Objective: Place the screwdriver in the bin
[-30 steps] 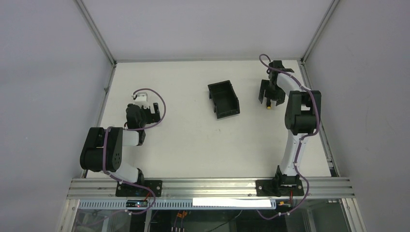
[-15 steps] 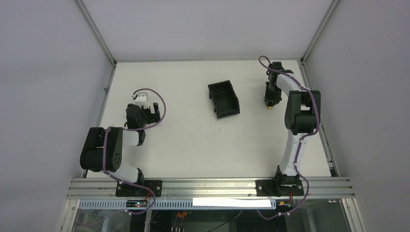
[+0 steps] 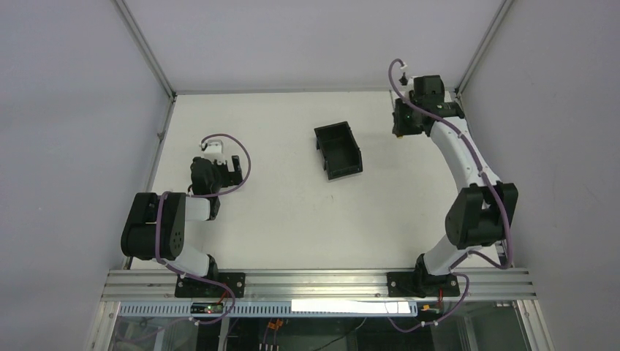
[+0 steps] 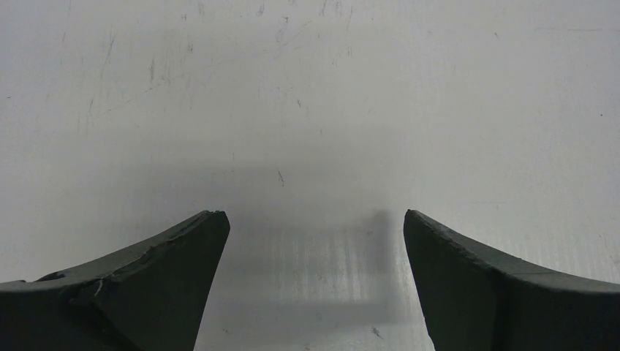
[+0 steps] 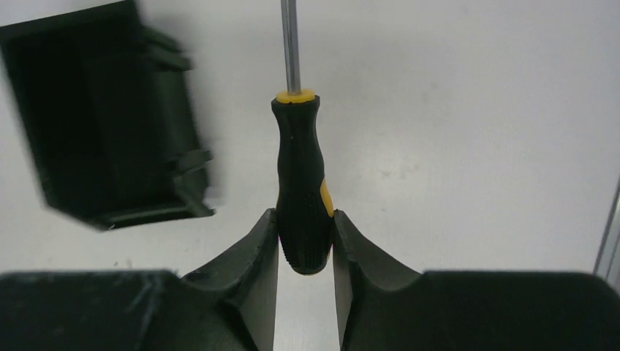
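In the right wrist view my right gripper (image 5: 305, 219) is shut on the butt end of the screwdriver (image 5: 300, 168). Its handle is black with yellow accents, and the thin metal shaft points away from me. The black bin (image 5: 183, 157) lies on the table below and to the left of the screwdriver, its open side up. From above, the right gripper (image 3: 404, 121) hangs near the back right corner, to the right of the bin (image 3: 331, 129). My left gripper (image 4: 314, 216) is open over bare table, and from above it (image 3: 235, 165) rests at the left.
An aluminium frame rail (image 3: 475, 55) and grey walls close the table in at the back and sides. The right arm's purple cable (image 3: 395, 77) loops above its wrist. The white table (image 3: 292, 212) spreads between both arms.
The right gripper shut on the screwdriver and rose, moving toward the back of the table, with the arm now stretched out. The left arm and the bin have not moved.
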